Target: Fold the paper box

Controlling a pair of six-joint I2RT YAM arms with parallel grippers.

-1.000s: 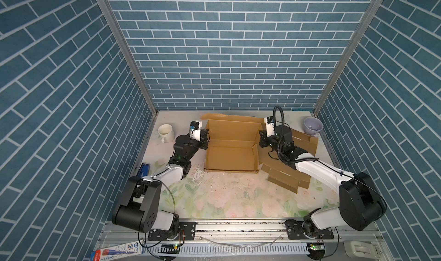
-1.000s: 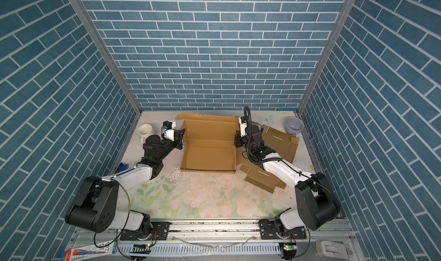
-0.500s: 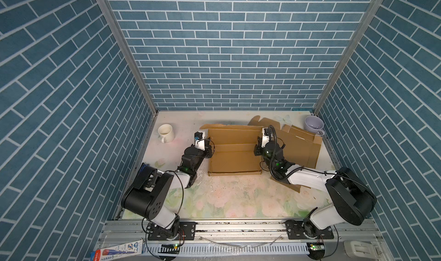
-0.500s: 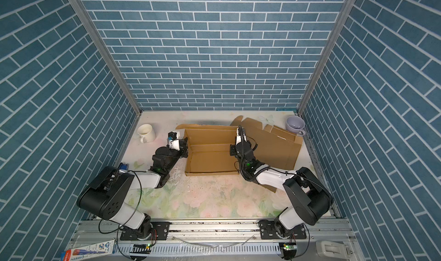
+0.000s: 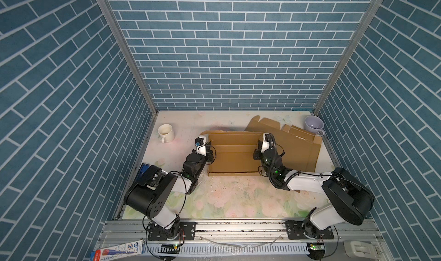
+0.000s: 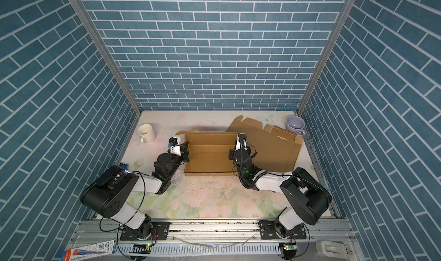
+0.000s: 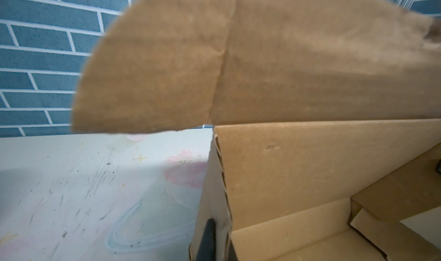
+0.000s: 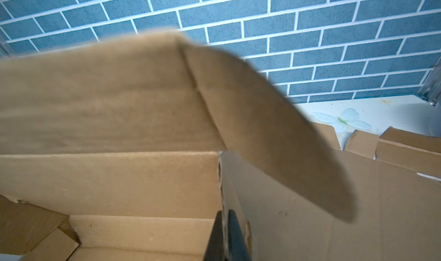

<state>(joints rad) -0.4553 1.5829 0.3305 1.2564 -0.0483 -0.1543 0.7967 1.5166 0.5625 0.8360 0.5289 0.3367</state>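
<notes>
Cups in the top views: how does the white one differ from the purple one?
Colour: the white mug is cream-white, the purple cup pale lavender.
Shape: the white mug is tall and straight-sided, the purple cup wider and rounder.
Place: the white mug stands alone at back left, the purple cup in the back right corner beside the cardboard sheet.
Both stand upright with a handle.
</notes>
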